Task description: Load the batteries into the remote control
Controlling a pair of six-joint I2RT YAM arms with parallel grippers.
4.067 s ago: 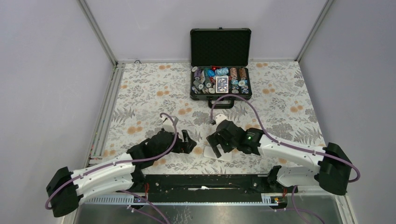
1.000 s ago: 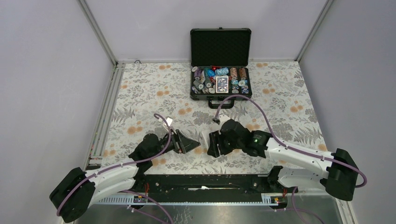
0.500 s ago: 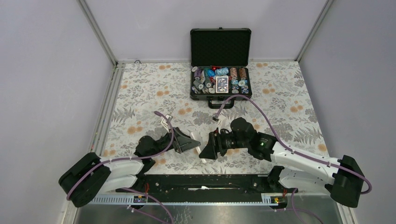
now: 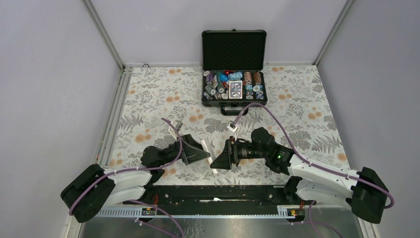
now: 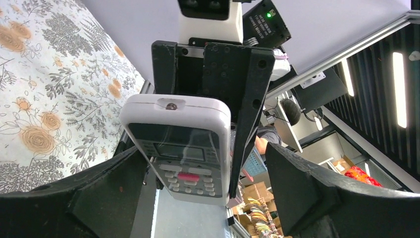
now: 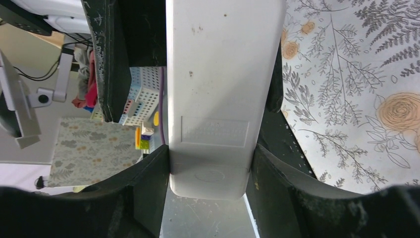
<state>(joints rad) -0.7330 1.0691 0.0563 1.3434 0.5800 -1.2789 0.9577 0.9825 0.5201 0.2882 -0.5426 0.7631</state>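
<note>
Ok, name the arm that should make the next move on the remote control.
Left. The right gripper is shut on the remote control, so it is busy. The left gripper is open and empty, facing the button side with its fingers flanking it.

Overhead camera looks down; both wrist cameras closely share the remote control [image 5: 181,148]

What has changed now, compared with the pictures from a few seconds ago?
The right gripper, shut on the remote control, swung it up and turned leftward; its buttons now face the open left gripper. The left arm rose and turned its gripper. Nothing was let go. The chip case stayed open at the far edge.
</note>
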